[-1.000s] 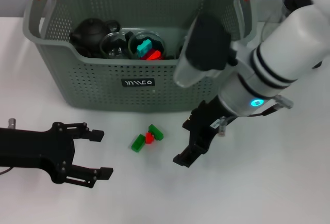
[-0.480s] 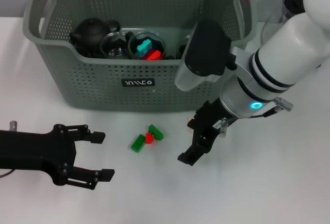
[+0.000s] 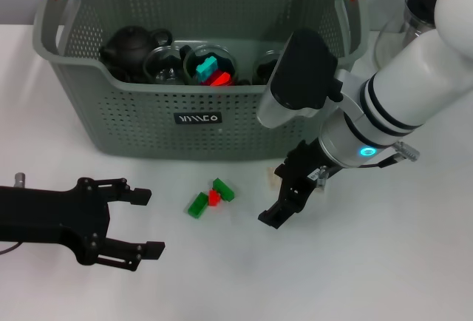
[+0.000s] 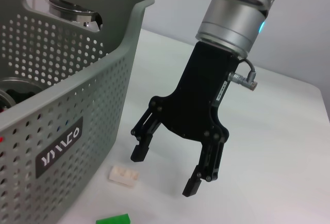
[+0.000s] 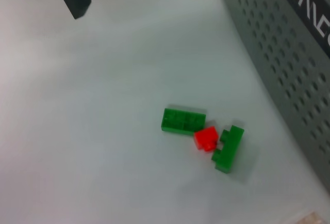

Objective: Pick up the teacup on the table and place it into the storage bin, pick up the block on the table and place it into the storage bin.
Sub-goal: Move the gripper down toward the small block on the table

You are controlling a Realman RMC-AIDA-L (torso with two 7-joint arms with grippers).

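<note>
1. The white table (image 3: 384, 276) carries everything in the scene
2. The storage bin (image 3: 148, 125), a grey-green perforated basket with orange handle ends and a black label with white lettering, stands at the far side of the table; inside it lie a black teapot (image 3: 131, 46), glass cups (image 3: 165, 64) and a cup holding a teal and a red block (image 3: 213, 70)
3. The right gripper (image 3: 287, 195) hangs over the table just in front of the bin's right half, its white arm coming in from the right; in the left wrist view its two black fingers (image 4: 202, 175) are spread wide apart with nothing between them
4. The left gripper (image 3: 140, 221) lies low over the near left part of the table, well apart from the bin, its fingers wide open and holding nothing
5. Two green blocks (image 3: 197, 204) and a small red block (image 3: 214, 198) between them sit clustered on the table in front of the bin, between the two grippers, nearer the right one
6. A small pale block (image 4: 124, 176) lies on the table beside the bin's front wall, just beside the right gripper's fingertips and not touching them
</note>
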